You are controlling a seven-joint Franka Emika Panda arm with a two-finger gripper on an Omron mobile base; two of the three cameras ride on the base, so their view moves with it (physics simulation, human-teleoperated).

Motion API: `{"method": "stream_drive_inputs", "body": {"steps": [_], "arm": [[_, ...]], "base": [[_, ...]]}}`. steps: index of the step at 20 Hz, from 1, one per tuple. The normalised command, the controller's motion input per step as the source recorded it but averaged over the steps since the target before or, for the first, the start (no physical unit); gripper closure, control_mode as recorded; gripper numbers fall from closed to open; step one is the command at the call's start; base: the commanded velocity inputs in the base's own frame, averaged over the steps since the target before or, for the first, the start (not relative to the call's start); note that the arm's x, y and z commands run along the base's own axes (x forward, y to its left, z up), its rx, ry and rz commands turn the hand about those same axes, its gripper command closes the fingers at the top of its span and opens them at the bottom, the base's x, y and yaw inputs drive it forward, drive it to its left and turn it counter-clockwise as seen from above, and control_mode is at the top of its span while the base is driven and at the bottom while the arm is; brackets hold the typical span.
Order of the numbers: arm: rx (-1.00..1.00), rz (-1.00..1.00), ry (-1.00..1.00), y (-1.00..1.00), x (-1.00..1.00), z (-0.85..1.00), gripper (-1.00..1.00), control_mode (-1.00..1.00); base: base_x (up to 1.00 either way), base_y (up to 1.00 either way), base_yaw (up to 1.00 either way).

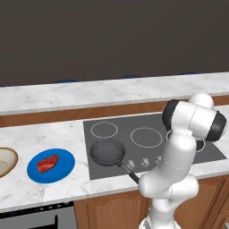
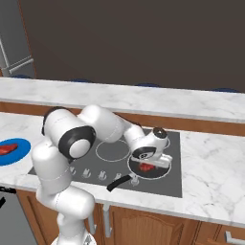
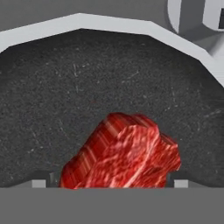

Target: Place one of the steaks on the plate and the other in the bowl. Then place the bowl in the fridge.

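While poised low over the cooktop [image 2: 72, 165] on the kitchen counter | second steak [image 3: 122, 153] centred between jaws, at 6 o'clock in hand view, long axis from 8 to 2 o'clock | jaws apart, flanking meat; clamped or not: cannot tell | first steak [image 1: 48, 163] on plate [image 1: 65, 172].

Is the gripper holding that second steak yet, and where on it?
Cannot tell. The gripper is down over the steak on the cooktop, fingertips flanking its near edge; a closed grip isn't visible.
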Motion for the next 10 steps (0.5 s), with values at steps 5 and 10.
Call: {"method": "stream_drive_inputs", "body": {"steps": [5,10], "arm": [[-0.01,-0.27,-0.16,0.81,-0.08,-0.17,-1.00,-1.00],[0.00,-0.25,-0.08,0.63,0.00,-0.13,1.00,-1.00]], "base": [[0.00,0.00,0.00],[0.00,0.00,0.00]]}}
